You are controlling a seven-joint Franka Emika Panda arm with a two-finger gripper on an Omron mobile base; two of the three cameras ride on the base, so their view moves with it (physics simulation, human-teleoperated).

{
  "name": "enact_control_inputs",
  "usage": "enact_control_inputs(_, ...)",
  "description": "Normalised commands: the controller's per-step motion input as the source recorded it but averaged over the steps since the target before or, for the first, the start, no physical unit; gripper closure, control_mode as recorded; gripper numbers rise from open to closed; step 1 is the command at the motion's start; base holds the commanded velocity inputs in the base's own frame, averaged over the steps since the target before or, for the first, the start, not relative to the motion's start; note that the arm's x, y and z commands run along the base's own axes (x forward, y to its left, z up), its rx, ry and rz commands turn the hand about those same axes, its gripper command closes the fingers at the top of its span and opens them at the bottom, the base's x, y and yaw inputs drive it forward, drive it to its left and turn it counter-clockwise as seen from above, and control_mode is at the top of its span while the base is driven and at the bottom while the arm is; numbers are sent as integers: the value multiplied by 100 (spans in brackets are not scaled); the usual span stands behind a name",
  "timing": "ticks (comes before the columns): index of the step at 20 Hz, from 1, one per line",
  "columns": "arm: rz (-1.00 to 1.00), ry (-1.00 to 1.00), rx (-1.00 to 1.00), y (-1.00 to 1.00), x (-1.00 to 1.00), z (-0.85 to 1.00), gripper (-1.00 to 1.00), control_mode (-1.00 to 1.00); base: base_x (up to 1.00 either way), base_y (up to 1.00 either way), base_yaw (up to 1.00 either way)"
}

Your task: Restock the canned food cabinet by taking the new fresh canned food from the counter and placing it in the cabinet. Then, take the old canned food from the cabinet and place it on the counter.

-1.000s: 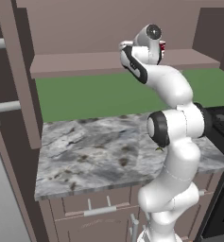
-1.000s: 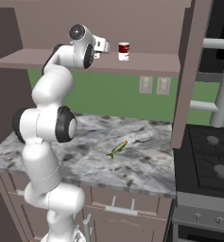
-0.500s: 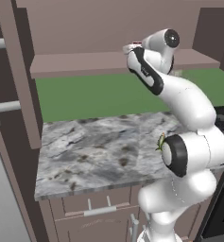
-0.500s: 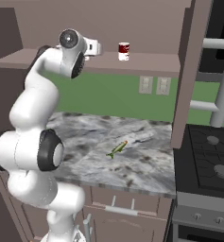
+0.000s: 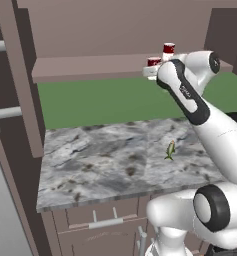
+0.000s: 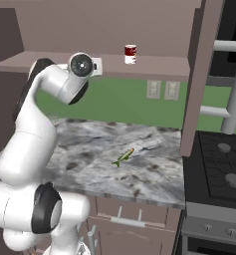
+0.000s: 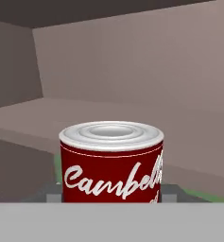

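Going left to right: the tall cabinet door panel stands open at the far left, and the long shelf of the cabinet runs across above the green wall. Below it the marbled bench is mostly bare, with just a little green fish-looking thing lying near its right side. Further right the arm reaches up to shelf height, and the gripper has its fingers clamped on a red soup can, carried upright just at the front edge of the shelf. The hand view has that can dead centre between the fingers, with the shelf board stretching out behind it. A second red can sits further back on the shelf, just right of the held one; from the right base view it's standing alone well clear of the arm. My read: the can in the fingers looks like the old one, being carried off the shelf, so the first half is done. Now the old can in the fingers has to come down to the bench, so only lowering it and letting go is left
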Motion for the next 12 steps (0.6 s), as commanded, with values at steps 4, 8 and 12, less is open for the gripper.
enact_control_inputs(4,24,39,-19,-3,-100,-89,100,-100,0,0,0)
enact_control_inputs(8,21,64,-17,-45,-49,-100,100,-100,0,0,0)
enact_control_inputs(12,29,64,-2,-55,19,-100,100,-100,0,0,0)
